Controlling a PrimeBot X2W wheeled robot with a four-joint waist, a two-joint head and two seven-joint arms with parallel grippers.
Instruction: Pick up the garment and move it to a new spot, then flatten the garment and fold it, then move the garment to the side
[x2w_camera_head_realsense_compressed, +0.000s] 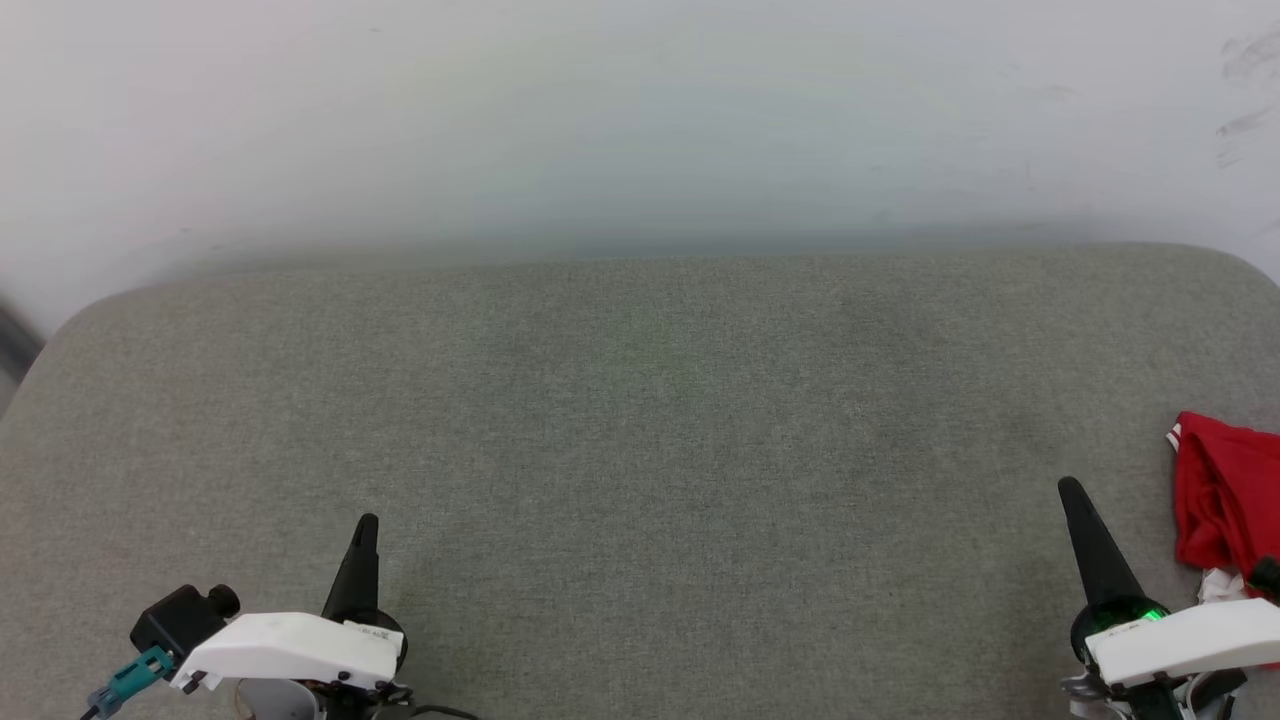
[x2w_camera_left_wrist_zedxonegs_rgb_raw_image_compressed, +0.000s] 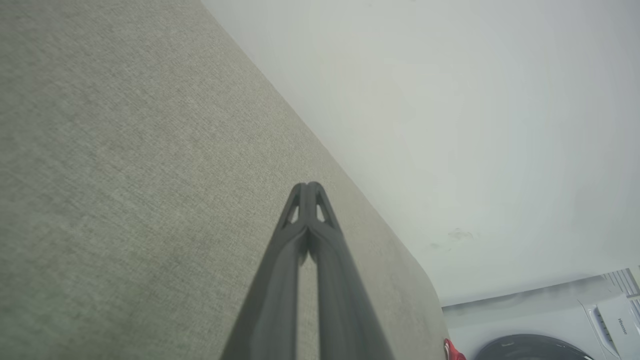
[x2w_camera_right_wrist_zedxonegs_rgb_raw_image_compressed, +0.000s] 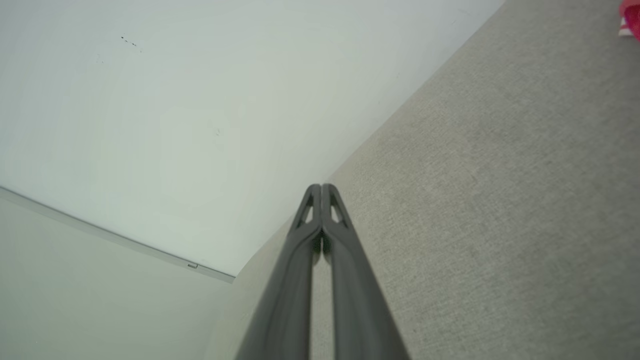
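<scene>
The crumpled red cloth garment (x2w_camera_head_realsense_compressed: 1225, 500) runs off the head view's right edge, its near part hidden behind the right arm's white casing (x2w_camera_head_realsense_compressed: 1190, 640). The right wrist view catches a blurred red-and-white scrap of it.

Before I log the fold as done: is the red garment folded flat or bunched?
Bunched, not flat. The garment lies as a rumpled red heap at the table's right edge, partly out of frame.

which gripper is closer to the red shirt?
The right gripper: the garment lies bunched just beside it, while the left gripper is far off on the other side.
</scene>
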